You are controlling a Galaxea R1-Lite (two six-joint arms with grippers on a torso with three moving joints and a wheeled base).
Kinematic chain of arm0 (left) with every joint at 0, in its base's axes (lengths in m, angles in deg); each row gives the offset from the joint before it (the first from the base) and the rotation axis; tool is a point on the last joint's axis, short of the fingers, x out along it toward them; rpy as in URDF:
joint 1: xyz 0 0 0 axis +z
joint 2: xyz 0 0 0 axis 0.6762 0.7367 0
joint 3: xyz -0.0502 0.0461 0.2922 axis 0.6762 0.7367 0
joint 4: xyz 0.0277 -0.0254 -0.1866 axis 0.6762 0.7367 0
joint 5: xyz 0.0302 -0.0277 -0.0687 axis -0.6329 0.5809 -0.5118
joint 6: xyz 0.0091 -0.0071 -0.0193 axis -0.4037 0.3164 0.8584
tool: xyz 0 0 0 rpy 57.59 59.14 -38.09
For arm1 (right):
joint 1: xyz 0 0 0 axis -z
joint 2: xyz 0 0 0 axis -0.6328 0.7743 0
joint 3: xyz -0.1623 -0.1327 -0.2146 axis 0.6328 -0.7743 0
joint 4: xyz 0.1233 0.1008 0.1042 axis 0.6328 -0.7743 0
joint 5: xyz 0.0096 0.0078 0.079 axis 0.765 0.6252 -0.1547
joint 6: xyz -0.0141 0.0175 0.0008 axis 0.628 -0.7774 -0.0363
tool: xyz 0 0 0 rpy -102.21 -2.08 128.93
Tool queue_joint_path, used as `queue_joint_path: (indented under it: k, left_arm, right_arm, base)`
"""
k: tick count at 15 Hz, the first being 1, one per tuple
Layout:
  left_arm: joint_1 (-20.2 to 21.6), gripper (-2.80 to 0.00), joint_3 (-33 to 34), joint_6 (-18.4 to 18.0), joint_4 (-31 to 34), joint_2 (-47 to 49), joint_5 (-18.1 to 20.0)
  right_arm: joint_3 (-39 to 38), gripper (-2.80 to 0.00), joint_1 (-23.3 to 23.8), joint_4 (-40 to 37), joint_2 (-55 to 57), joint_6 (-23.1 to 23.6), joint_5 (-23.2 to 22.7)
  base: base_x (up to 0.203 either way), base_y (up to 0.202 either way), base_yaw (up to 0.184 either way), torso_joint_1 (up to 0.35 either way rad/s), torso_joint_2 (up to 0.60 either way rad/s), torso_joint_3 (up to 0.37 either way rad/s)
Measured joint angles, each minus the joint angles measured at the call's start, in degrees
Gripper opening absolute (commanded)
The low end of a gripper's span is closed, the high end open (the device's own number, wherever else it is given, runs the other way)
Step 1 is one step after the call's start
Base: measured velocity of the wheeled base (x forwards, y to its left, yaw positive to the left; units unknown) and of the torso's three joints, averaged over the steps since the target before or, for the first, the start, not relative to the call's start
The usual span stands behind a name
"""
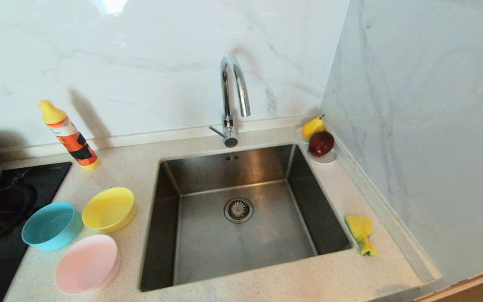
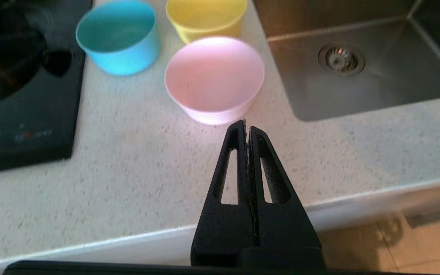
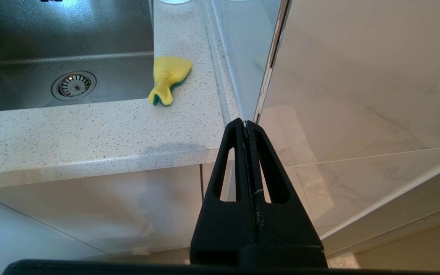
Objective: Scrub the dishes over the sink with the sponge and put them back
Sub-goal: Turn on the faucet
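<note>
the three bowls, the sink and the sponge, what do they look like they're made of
The yellow bowl, blue bowl and pink bowl look like matte plastic: flat colour, thin walls, no glare. The sink looks like brushed stainless steel, grey with soft streaked reflections. The sponge seems soft foam, crumpled and pinched, yellow with a green scouring layer at its edge.

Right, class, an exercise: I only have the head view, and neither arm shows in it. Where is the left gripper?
Observer: The left gripper is by the front edge of the counter, pointing toward the pink bowl. Its fingers are shut and empty.
Operator: And the right one?
Observer: The right gripper hangs in front of the counter's edge, by the wall. Its fingers are shut and empty, well apart from the sponge.
</note>
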Motion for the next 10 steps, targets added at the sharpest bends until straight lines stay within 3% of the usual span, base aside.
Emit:
queue_joint_path:
  k: [10]
  left_arm:
    - [0.0,-2.8,0.6,0.2,-0.1,-0.8,-0.2]
  right_arm:
    - [0.0,-2.8,0.0,0.0,0.0,0.0,0.0]
  base:
    - [0.0,0.0,0.0,0.0,0.0,0.0]
